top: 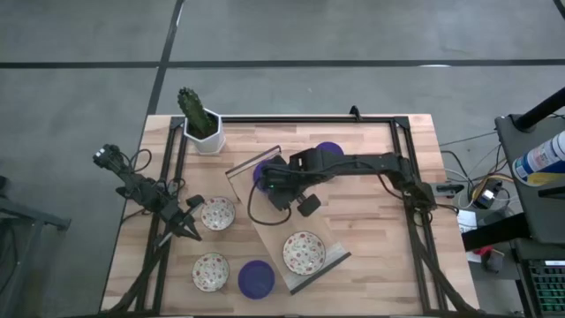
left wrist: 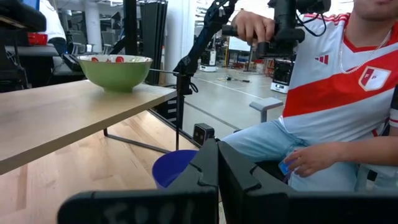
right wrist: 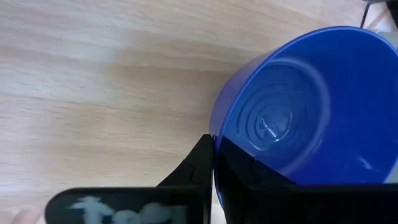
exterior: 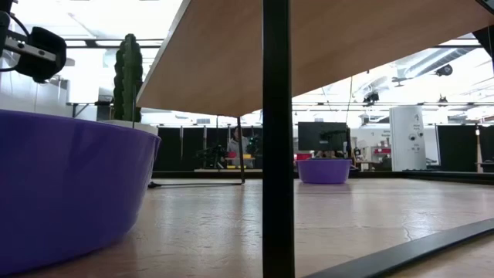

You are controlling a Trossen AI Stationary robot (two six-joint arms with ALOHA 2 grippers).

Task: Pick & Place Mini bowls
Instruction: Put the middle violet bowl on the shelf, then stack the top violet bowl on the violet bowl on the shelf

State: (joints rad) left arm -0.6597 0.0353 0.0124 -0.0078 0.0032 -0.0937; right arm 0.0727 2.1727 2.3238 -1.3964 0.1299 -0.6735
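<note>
My right gripper [top: 265, 180] [right wrist: 212, 158] reaches in from the table's right and is shut on a blue mini bowl [right wrist: 298, 106] [top: 259, 170] above the far-left end of a raised wooden board [top: 328, 231]. A floral bowl [top: 304, 253] rests on that board. Another blue bowl [top: 329, 148] shows behind the right arm. On the table's near left stand a floral bowl [top: 218, 213], a second floral bowl [top: 210, 271] and a blue bowl [top: 256, 279] [left wrist: 173, 167]. My left gripper [top: 191, 230] [left wrist: 217, 165] is shut, just left of the first floral bowl, touching nothing. My right gripper pinches the blue bowl's rim [right wrist: 217, 127] between its two fingers, one on the inside wall and one outside. The bowl is tilted, its hollow turned toward the wrist camera. Whether its underside touches the wood cannot be told.
A white hexagonal pot with a cactus [top: 200, 125] stands at the far left corner. A black frame [top: 291, 118] runs around the table, and the board rests on thin black posts [exterior: 276, 139]. A seated person [left wrist: 336, 93] shows beyond the table's edge.
</note>
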